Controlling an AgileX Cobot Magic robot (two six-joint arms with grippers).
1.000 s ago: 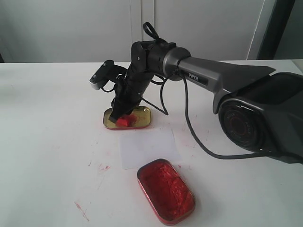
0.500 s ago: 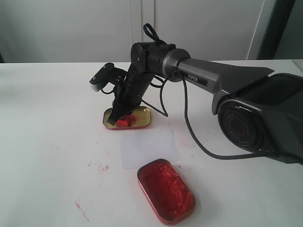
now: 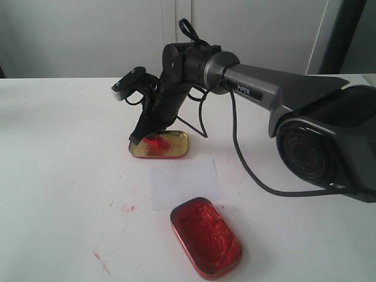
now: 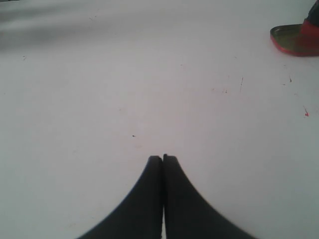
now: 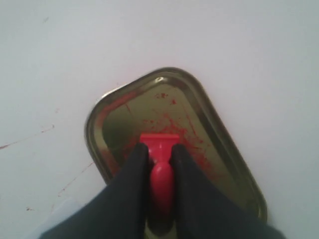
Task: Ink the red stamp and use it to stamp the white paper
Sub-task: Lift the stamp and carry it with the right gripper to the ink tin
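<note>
Risen off lid [image 3: 176,150], right tool [image 5: 160,154] pinches red stamp [image 5: 159,141], clearest wrist-side; left tool [image 4: 163,158] closed.

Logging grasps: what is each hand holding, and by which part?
The right hand grips the red stamp by its narrow handle; the left hand is shut, empty.

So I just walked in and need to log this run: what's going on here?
The right tool is shut on the red stamp, holding it by its knob over the shallow gold tin lid, which has red smears inside. Whether the stamp touches the lid is unclear. The white paper lies nearby and looks unmarked, and the red-filled ink tin sits beside it. The left tool is shut and idle over the table.
</note>
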